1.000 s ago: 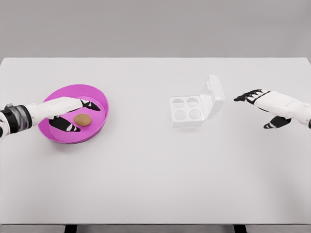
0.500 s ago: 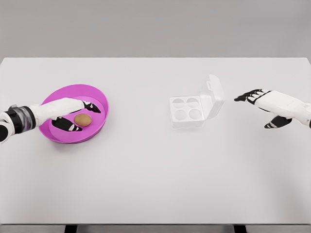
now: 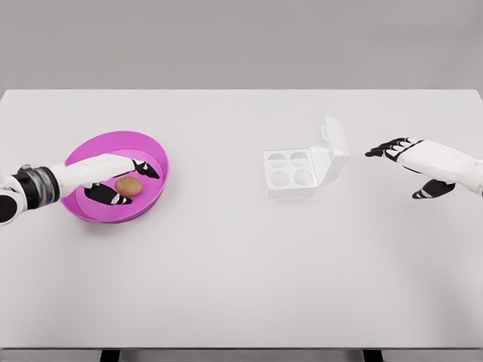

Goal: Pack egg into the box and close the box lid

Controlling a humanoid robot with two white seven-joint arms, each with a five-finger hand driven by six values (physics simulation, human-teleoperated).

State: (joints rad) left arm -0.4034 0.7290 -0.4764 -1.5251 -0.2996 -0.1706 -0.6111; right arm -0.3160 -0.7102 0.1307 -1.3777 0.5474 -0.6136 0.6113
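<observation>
Table: a broad white table [image 3: 241, 256] fills the view, grey wall behind it.
Bowl: a magenta bowl [image 3: 151, 197] sits out at nine o'clock from the table's middle, well apart from the box.
Egg: one brown egg [image 3: 128, 186] lies inside the bowl, right of the bowl's centre, resting on the pink floor.
Left hand: the left hand [image 3: 106, 177] reaches in from nine o'clock, over the bowl, dark fingers [image 3: 146, 168] spread above and thumb below the egg; they bracket the egg on its left side, but whether they touch it I cannot tell, and no closed grasp shows.
Box: the white egg box [image 3: 290, 174] sits just right of the table's middle, toward two o'clock, four round cups showing, all unfilled.
Lid: the lid [image 3: 330, 151] stands up open on the box's right edge, tilted back to the right.
Right hand: the right hand [image 3: 411, 162] hovers at three o'clock, right of the lid and clear of it, fingers stretched toward the box, thumb hanging down, holding nothing.
</observation>
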